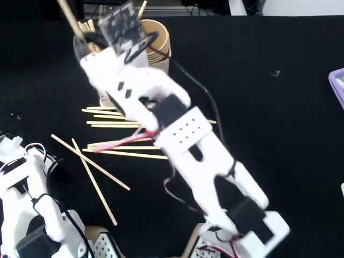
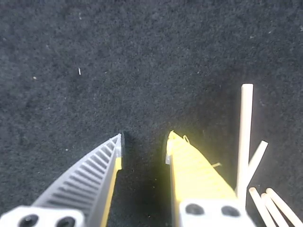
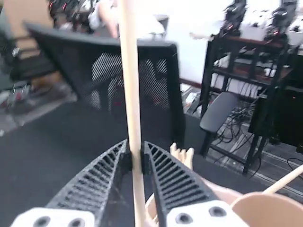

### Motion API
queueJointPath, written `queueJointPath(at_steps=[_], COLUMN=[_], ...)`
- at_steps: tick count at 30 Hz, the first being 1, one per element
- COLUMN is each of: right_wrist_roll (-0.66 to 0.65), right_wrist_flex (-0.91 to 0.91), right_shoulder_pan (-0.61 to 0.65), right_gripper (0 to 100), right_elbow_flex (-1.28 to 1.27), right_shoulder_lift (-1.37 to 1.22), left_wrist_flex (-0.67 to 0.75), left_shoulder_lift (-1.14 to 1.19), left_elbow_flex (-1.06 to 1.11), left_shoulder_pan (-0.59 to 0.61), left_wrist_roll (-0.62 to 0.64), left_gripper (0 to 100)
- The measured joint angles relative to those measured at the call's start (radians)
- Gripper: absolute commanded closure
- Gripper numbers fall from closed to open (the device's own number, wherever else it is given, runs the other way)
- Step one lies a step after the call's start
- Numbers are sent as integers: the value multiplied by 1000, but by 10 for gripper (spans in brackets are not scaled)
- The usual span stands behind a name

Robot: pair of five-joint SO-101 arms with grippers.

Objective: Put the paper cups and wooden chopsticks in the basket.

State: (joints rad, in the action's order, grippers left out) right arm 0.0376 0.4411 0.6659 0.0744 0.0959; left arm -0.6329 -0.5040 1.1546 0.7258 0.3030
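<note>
Above the basket (image 1: 81,38), at the far side of the black surface (image 1: 279,140), the right arm (image 1: 183,134) was stretched out. The right jaws were pinching one chopstick (image 3: 131,85), which stood nearly upright between them. A stack of cups stood in or just beside the basket; I could not tell which. Many loose chopsticks (image 1: 115,124) lay on the surface in front of the basket, some partly under the right arm. Two more lay crossed, nearer to the left arm (image 1: 24,209). The left jaws were spread, low over the surface, with some chopstick ends (image 2: 246,132) just beside one of them.
</note>
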Motion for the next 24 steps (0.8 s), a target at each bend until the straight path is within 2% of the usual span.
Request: queueJointPath(at_steps=[5,11,24], right_wrist_roll=[78,91,91], right_wrist_flex=[-3,-3,-3], right_shoulder_pan=[-52,-57,-58], right_gripper=[987,987,987], right_elbow_flex=[193,382,483], right_shoulder_lift=[-155,-290,-465], left_wrist_flex=[0,0,0], left_shoulder_lift=[0,0,0], left_elbow_flex=[0,0,0], left_shoulder_pan=[0,0,0], left_wrist_roll=[0,0,0], left_gripper=[837,837,836])
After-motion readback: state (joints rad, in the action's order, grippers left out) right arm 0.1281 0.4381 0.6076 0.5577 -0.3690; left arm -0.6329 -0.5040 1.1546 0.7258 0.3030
